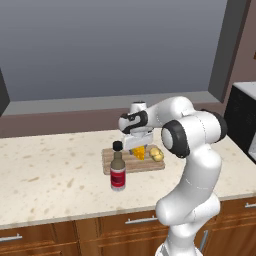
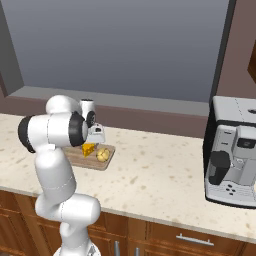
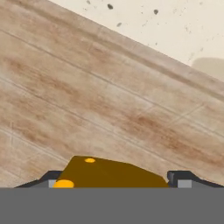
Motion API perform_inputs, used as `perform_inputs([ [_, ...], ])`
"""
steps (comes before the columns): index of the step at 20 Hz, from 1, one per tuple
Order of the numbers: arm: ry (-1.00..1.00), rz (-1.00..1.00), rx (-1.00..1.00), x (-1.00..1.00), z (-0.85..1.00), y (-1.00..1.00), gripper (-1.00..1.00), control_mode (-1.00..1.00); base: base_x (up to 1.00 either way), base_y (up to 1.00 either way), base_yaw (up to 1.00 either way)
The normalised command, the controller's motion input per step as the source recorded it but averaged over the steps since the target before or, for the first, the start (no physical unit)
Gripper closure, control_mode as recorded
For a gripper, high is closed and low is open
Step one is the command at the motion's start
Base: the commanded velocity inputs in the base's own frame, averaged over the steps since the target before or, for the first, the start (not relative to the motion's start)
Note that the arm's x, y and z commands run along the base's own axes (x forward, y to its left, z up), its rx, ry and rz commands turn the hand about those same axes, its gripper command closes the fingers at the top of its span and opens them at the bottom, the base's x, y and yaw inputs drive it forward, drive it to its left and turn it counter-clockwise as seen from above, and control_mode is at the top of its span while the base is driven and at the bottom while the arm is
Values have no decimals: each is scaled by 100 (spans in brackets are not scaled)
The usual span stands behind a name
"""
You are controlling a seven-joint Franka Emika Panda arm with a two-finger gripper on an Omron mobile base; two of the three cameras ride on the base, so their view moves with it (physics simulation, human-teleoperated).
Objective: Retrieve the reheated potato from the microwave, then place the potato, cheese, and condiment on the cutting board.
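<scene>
Gripper (image 1: pixel 139 148) poised low over the cutting board (image 1: pixel 131 165), cheese (image 1: pixel 140 153) between its jaws.
We see the jaws spread wide, straddling the wedge; whether they touch it, we cannot tell. The potato (image 1: pixel 157 154) lies on the board beside the cheese; the condiment (image 1: pixel 118 173) stands on the counter (image 1: pixel 50 175) near the board's front corner.
</scene>
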Motion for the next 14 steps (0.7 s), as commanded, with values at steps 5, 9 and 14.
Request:
perform_inputs([
  [5,0,0,0,1,-24,0,100,-100,0,0,0],
  [9,-1,0,0,2,-21,2,100,-100,0,0,0],
  [14,-3,0,0,6,-19,4,100,-100,0,0,0],
])
